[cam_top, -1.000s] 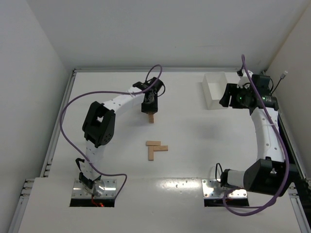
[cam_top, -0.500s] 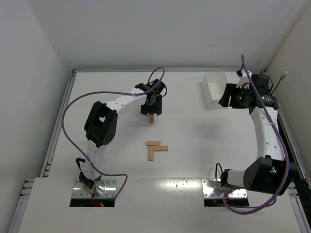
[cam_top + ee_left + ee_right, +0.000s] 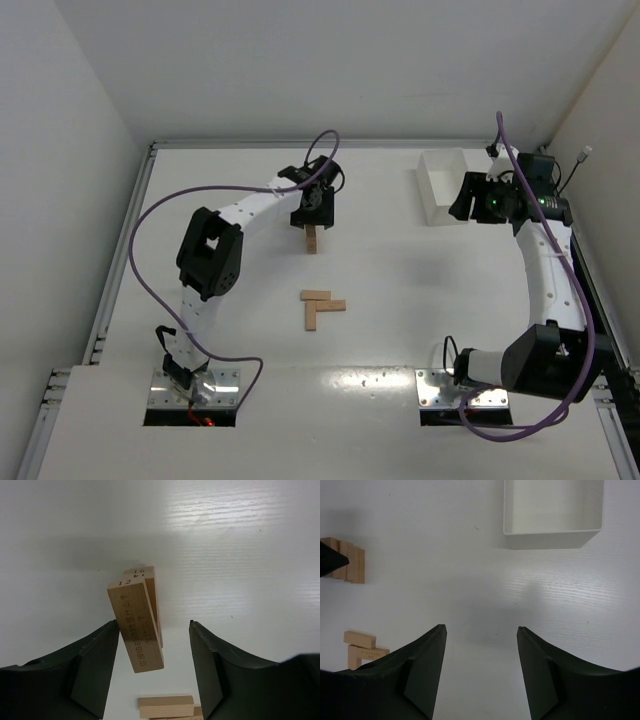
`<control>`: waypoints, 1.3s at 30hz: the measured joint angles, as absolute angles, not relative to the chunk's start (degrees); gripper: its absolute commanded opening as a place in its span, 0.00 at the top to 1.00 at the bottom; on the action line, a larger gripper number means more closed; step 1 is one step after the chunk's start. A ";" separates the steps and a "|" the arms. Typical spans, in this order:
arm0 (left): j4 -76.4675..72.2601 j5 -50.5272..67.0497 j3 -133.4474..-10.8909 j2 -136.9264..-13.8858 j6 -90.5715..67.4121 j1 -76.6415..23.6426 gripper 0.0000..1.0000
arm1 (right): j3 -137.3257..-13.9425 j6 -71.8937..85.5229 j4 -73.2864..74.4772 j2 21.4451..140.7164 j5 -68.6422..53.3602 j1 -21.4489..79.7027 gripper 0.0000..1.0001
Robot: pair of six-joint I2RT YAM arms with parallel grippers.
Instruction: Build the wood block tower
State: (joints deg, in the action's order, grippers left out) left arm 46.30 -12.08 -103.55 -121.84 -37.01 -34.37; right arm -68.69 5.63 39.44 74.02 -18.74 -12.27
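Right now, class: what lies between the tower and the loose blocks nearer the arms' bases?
Nothing: the top view shows only bare table between the tower and the loose blocks.

Robot lab cell: plain white desk (image 3: pixel 230 330), white enclosure walls (image 3: pixel 300 70), bolted left arm (image 3: pixel 250 210) and right arm (image 3: pixel 550 270), purple cables (image 3: pixel 133 240).

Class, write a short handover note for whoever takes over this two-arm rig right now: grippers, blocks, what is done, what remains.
Left gripper: open, jaws either side of the top block of the tower, not clamping it.
Right gripper: open, holding nothing, hovering near the white bin.
Tower: several blocks high and standing. About three loose blocks lie flat in an L-shaped cluster, nearer the arm bases.
Done: tower partly built.
Left: lift the left gripper clear, then stack the loose blocks, probably one at a time.
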 measured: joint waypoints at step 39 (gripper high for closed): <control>45.60 -13.87 -107.96 -125.80 -34.76 -32.91 0.57 | -68.69 5.63 39.05 75.64 -20.21 -12.27 0.45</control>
State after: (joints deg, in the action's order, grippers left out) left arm 45.60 -13.87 -107.96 -125.80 -34.76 -32.91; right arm -68.69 5.63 39.05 75.64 -20.21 -12.27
